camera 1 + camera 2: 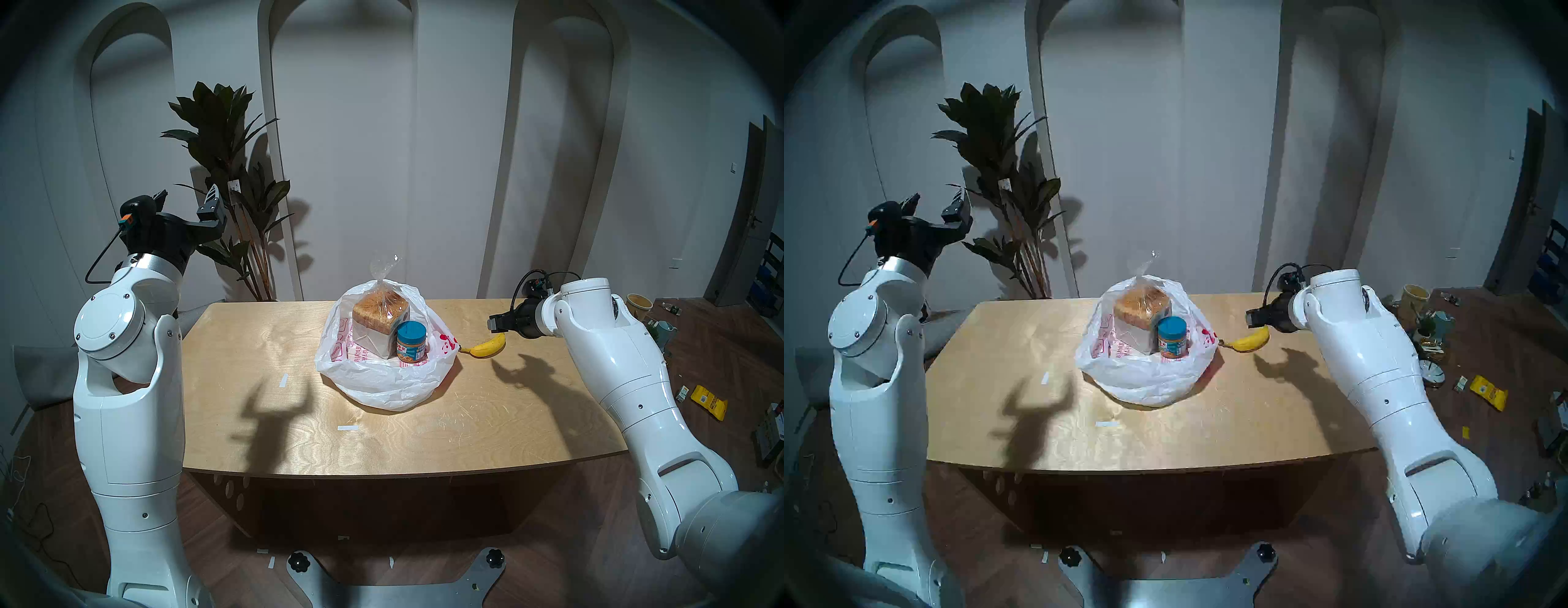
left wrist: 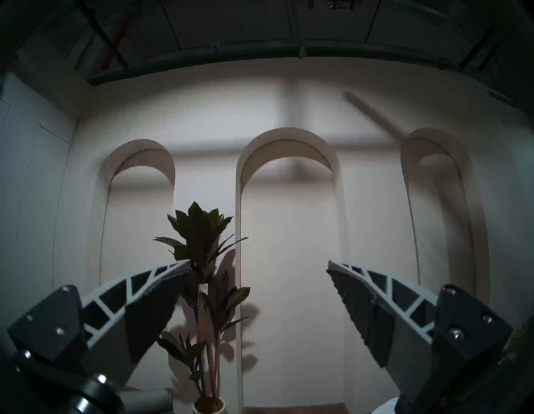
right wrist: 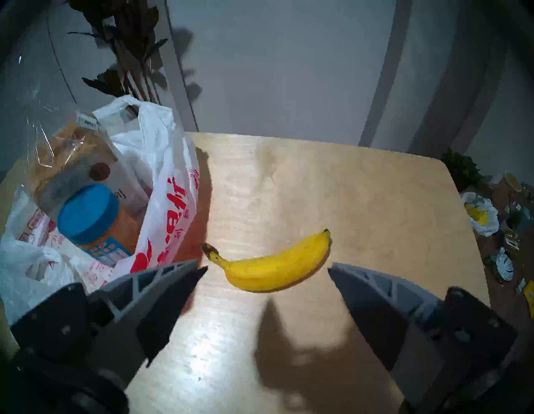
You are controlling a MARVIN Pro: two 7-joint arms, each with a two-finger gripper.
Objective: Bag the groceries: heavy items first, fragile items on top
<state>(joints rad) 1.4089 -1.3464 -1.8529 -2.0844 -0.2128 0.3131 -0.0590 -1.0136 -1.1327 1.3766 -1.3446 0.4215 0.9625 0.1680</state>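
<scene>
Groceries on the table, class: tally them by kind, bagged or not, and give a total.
Peanut butter jar: 1, in the bag
Wrapped bread loaf: 1, in the bag
Banana: 1, on the table
Total: 3

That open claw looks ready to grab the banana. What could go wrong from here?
The right gripper, jaws open, could bruise the soft banana by squeezing hard. The banana's stem almost touches the thin bag, so a sideways nudge might snag the plastic. The bag's mouth is already crowded by the loaf and jar, so the banana may slide out.
</scene>
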